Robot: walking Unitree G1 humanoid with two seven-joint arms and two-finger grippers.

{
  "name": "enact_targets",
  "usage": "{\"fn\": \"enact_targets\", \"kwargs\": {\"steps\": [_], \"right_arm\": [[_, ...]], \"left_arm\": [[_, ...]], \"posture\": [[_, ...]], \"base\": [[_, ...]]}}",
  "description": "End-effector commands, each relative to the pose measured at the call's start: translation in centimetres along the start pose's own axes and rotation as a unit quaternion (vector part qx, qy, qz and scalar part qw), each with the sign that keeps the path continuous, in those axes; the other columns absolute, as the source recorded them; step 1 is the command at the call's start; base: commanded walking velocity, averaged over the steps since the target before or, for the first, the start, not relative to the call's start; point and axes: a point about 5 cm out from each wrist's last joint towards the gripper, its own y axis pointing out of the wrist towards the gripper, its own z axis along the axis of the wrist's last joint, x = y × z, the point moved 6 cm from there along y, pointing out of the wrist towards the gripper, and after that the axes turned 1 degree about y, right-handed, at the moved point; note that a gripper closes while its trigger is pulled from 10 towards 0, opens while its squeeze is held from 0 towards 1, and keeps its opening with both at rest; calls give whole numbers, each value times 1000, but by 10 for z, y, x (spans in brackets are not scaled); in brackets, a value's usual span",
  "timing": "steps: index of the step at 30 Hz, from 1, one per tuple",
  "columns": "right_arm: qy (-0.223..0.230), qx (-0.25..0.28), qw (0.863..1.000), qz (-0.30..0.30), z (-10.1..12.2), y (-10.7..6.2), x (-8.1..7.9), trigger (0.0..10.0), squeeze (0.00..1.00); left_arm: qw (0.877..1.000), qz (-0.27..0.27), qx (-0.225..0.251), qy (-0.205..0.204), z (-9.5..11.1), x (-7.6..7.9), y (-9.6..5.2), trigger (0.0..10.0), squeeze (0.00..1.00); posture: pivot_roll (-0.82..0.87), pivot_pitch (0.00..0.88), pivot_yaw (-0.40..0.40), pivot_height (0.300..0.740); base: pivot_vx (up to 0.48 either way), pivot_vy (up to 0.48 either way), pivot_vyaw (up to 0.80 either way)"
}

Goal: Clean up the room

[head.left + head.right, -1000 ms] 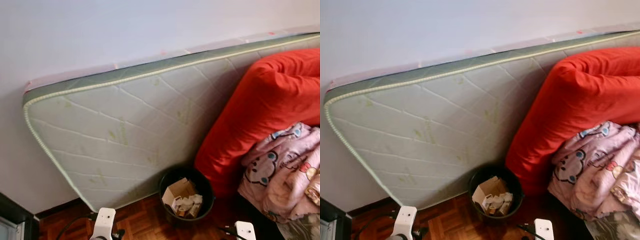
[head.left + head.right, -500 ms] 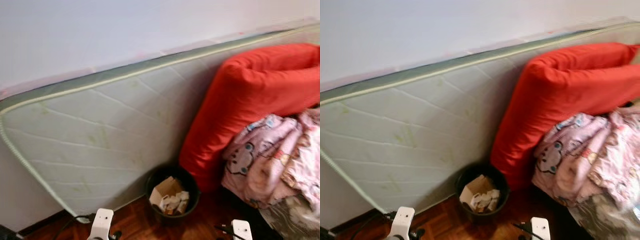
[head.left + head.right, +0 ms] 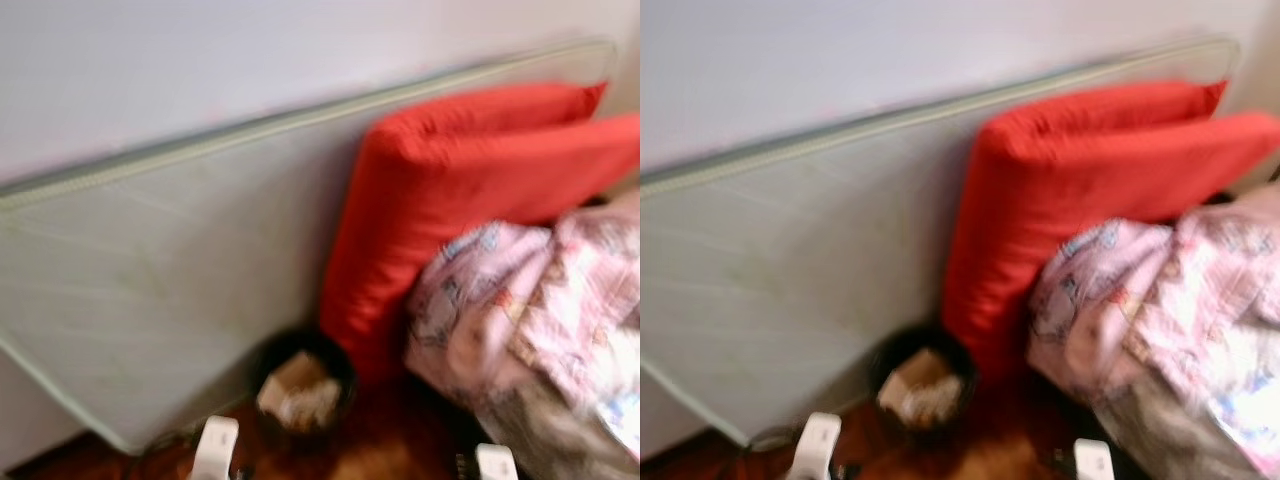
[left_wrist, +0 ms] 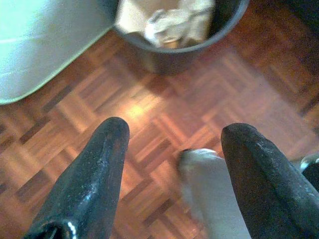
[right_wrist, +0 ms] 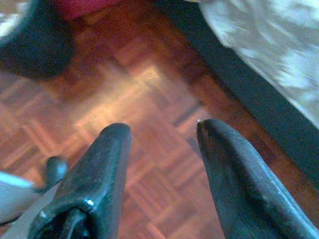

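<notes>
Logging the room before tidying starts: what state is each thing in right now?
Pale quilted mattress: on edge, leaning against the wall.
Big red cushion: propped against the mattress.
Pink patterned blanket: crumpled in a heap.
Round black waste bin: upright on the parquet, holding cardboard and paper scraps.
Left hand: open, holding nothing.
Right hand: open, holding nothing.

Head views motion-blurred; wrist views dim, sharper.

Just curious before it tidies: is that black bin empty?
Not empty: the black bin stands upright on the floor, with cardboard and crumpled paper inside.
</notes>
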Motion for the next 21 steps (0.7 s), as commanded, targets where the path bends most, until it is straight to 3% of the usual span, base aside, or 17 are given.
{"fn": "enact_targets", "kwargs": {"steps": [1,14,21], "right_arm": [[1,-1,1000,8,0,1,-8,10000,0],[2,0,1000,10,0,1,-9,10000,0],[2,10,1000,15,4,1,-10,10000,0]], "left_arm": [[1000,3,-12,6,-6,-4,-1,10000,0],[1000,2,-14,10,-7,-4,-1,10000,0],[1000,3,-10,7,-4,-4,-1,10000,0]], "posture": [[28,0,-36,740],[20,0,-31,740],[24,0,-30,740]], "base": [[0,-405,-669],[0,-406,-640],[0,-406,0]]}}
